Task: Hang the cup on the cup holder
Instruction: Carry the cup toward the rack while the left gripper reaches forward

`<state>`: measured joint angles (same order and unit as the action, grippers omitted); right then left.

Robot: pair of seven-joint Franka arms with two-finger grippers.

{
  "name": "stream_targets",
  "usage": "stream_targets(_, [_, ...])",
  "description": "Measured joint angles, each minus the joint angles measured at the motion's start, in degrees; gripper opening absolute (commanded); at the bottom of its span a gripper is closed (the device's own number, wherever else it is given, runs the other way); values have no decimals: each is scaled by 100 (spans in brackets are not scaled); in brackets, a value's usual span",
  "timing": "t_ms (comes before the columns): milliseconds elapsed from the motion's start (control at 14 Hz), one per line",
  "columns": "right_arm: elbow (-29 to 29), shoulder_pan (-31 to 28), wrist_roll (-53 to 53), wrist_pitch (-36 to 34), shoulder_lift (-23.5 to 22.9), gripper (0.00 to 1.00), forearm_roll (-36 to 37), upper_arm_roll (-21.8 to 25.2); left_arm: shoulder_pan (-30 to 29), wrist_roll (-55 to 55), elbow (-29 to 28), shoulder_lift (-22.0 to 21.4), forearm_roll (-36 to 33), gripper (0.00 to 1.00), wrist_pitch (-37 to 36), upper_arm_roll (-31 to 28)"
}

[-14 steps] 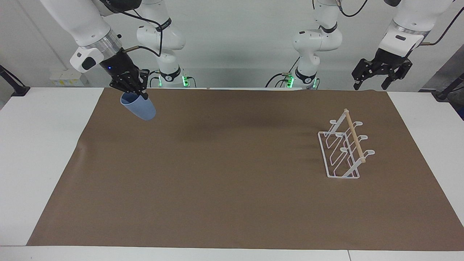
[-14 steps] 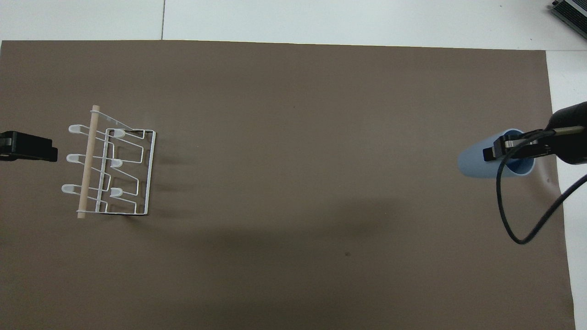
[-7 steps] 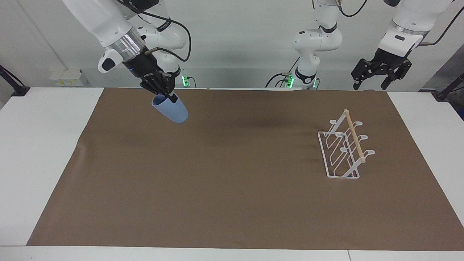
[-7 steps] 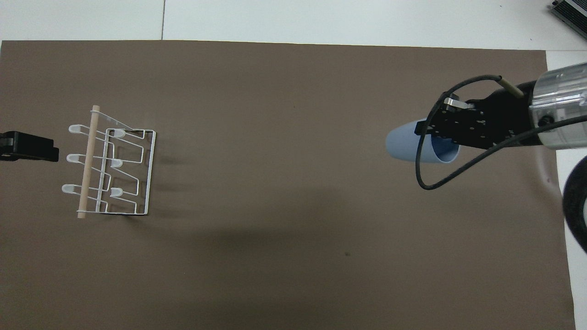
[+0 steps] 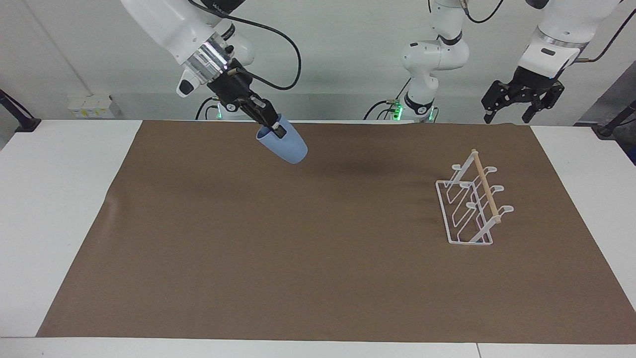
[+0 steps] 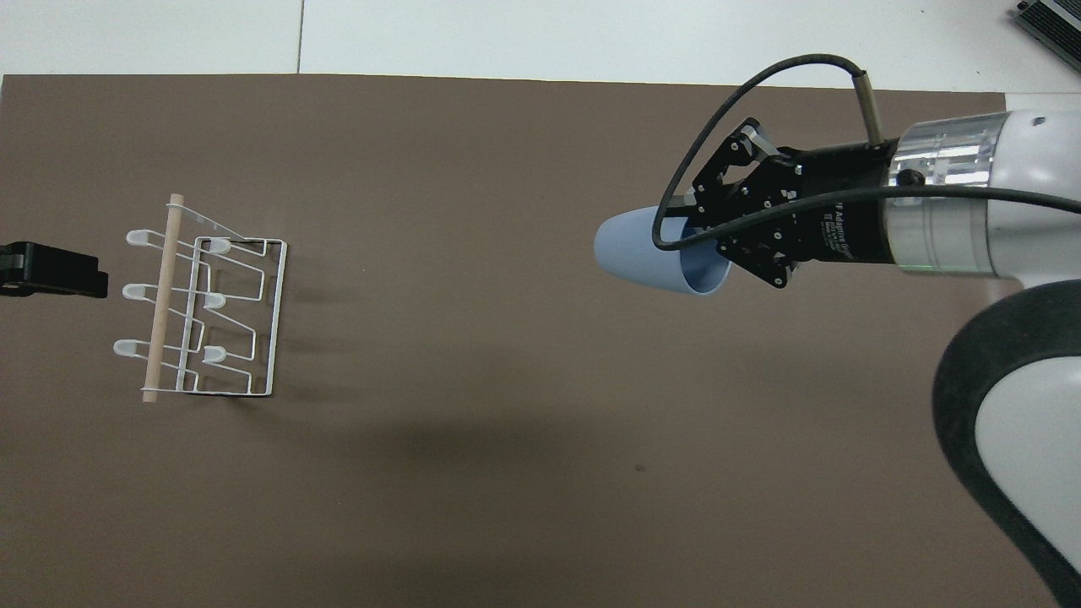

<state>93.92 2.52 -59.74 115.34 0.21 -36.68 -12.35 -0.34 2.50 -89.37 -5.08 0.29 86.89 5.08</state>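
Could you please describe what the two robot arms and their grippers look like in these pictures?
Both arms are glossy white with rounded joints, and green lights glow at their bases. The right gripper is black, with screw-studded links and small white lettering, mounted behind a ribbed silver collar; a black cable loops over it. The left gripper is black too, under a white wrist block with a dark cable.

A wide brown mat (image 5: pixel 318 258) covers most of the white desk (image 5: pixel 49 199), leaving pale margins bare at both ends and along the edge farthest from the robots. The mat lies flat, with a slight ripple in its edge toward the right arm's end. A white wall (image 5: pixel 338 59) rises at the robots' end.
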Motion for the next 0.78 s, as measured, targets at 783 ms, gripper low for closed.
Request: stream_targets(783, [403,1408,-3128,2320,-331,0,-114,-8,66,-174,-44,-4,3,100,-11,25])
